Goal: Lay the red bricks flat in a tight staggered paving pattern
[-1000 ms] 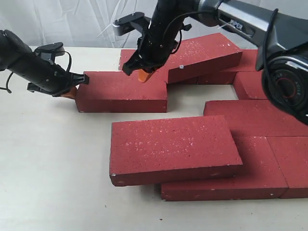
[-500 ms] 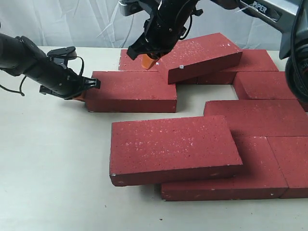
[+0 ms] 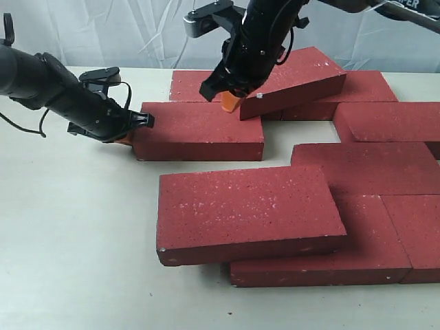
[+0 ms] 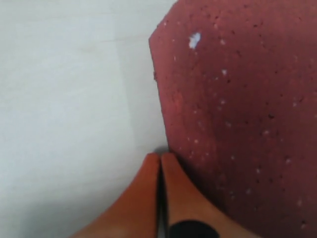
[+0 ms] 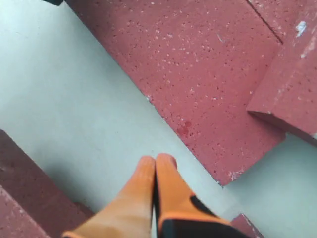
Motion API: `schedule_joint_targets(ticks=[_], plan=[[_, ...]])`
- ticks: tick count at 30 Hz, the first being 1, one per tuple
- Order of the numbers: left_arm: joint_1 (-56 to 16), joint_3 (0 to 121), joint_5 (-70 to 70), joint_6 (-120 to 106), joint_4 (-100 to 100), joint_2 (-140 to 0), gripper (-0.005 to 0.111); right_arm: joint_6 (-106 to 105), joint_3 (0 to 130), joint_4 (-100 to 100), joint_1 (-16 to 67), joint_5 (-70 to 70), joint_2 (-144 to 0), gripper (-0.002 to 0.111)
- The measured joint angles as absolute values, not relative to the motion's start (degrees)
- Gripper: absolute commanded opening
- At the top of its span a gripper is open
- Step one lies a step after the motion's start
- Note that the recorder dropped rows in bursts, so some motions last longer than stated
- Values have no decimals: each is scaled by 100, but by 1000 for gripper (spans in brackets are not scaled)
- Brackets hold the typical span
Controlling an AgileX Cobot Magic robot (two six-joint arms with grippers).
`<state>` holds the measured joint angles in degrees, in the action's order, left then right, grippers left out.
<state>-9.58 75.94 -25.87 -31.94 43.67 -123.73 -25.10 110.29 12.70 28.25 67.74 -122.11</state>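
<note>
Contact is what matters now: the left gripper, at the middle left of the exterior frame, is clenched on nothing and its orange tips touch the short end of a flat brick on the table. It looks like a push, so I would keep it low, slow and near the middle of that end face, so the brick slides straight toward the right and does not turn. The right gripper, also clenched and empty, hangs at the upper centre just beside the low corner of a tilted brick; whether it touches, I cannot tell. The other red bricks lie at the right, and one front brick rests crooked on its neighbours, not yet flat.
</note>
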Motion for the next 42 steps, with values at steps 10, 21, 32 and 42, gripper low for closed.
schedule_joint_targets(ticks=[10, 21, 32, 42], plan=[[-1287, 7594, -2312, -3194, 4380, -12373, 0, -2523, 9733, 1018, 2825, 6069, -11517, 0], [-1545, 7594, -2074, -3194, 4522, -12373, 0, -2512, 8473, 669, 2825, 5317, -10538, 0], [-1592, 7594, -1895, -3194, 4614, -12381, 0, -3249, 8168, 1379, 2825, 5142, -11024, -1], [-1592, 7594, -1953, -3194, 4649, -12381, 0, -3297, 8453, 1368, 2825, 4980, -11689, -1]])
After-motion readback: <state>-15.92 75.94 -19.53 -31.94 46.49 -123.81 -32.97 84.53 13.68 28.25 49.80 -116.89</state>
